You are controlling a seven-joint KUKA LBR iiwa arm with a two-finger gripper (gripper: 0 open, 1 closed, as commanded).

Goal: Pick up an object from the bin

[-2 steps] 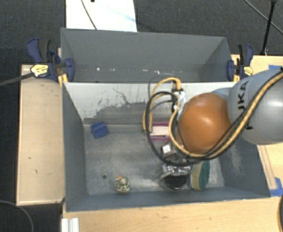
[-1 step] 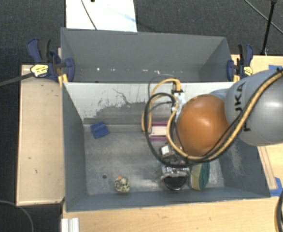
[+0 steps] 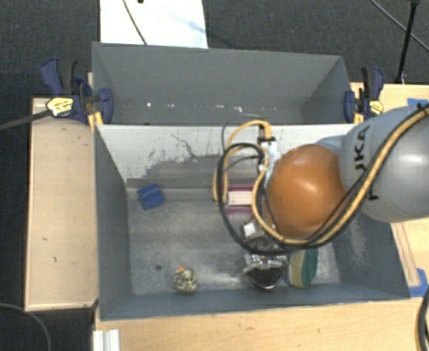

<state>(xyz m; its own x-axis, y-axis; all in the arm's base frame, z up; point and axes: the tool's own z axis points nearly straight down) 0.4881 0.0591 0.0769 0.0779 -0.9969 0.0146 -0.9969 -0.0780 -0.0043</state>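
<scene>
gripper (image 3: 264, 268) low by bin (image 3: 112, 218) near wall, beside green pad (image 3: 303, 267) | grip state: cannot tell | blue block (image 3: 150, 196) well apart, left

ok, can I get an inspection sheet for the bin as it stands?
Surface: grey bin floor, scuffed, mostly bare.
Job's things: blue block far left; yellow-green lump near left; pink-and-white thing partly behind the cables; green-edged disc at the near wall.
Clutter: nothing seen.
Grippers: gripper below the orange cover, low at the near side, beside the disc; state hidden.
Cables: black and yellow cables looping off the wrist.
Surroundings: dark carpet.
</scene>
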